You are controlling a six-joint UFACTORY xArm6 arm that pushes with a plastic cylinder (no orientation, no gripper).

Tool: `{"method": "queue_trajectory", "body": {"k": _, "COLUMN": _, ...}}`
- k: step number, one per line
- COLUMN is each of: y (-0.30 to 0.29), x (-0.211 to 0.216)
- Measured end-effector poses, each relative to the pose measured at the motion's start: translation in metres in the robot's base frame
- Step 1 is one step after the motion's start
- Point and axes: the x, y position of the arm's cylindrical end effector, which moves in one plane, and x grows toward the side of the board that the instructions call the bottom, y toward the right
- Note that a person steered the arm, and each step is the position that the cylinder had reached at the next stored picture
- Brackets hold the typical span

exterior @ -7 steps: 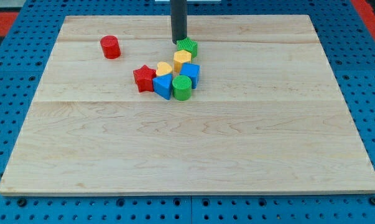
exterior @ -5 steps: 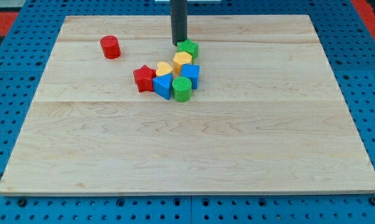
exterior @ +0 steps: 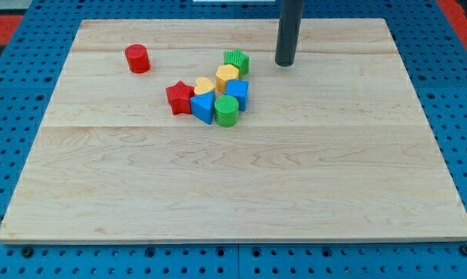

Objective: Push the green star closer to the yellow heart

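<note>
The green star (exterior: 235, 60) sits at the top of a tight cluster of blocks in the upper middle of the board. The yellow heart (exterior: 204, 85) lies lower left of it, inside the cluster, with a yellow hexagonal block (exterior: 227, 75) between the two. My tip (exterior: 285, 63) stands on the board to the right of the green star, about a block's width or more away from it and touching nothing.
The cluster also holds a red star (exterior: 179, 97), a blue triangular block (exterior: 203, 107), a blue block (exterior: 237, 91) and a green cylinder (exterior: 226, 111). A red cylinder (exterior: 137, 58) stands alone at the upper left. The wooden board (exterior: 233, 194) lies on a blue pegboard.
My tip has moved from just left of and behind the green star to its right side. The green star shifted very slightly; the other blocks have not moved.
</note>
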Motion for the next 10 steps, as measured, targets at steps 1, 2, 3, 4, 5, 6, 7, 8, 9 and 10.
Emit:
{"method": "queue_trajectory", "body": {"k": 1, "y": 0.000, "x": 0.025}}
{"method": "queue_trajectory", "body": {"k": 2, "y": -0.031, "x": 0.020}}
{"method": "queue_trajectory", "body": {"k": 3, "y": -0.057, "x": -0.001}}
{"method": "queue_trajectory", "body": {"k": 4, "y": -0.081, "x": -0.017}}
{"method": "queue_trajectory", "body": {"k": 5, "y": -0.088, "x": -0.030}}
{"method": "queue_trajectory", "body": {"k": 6, "y": -0.092, "x": -0.050}}
{"method": "queue_trajectory", "body": {"k": 7, "y": -0.106, "x": -0.059}}
{"method": "queue_trajectory", "body": {"k": 8, "y": -0.115, "x": -0.059}}
{"method": "queue_trajectory", "body": {"k": 9, "y": -0.115, "x": -0.052}}
{"method": "queue_trajectory", "body": {"k": 10, "y": -0.117, "x": -0.044}}
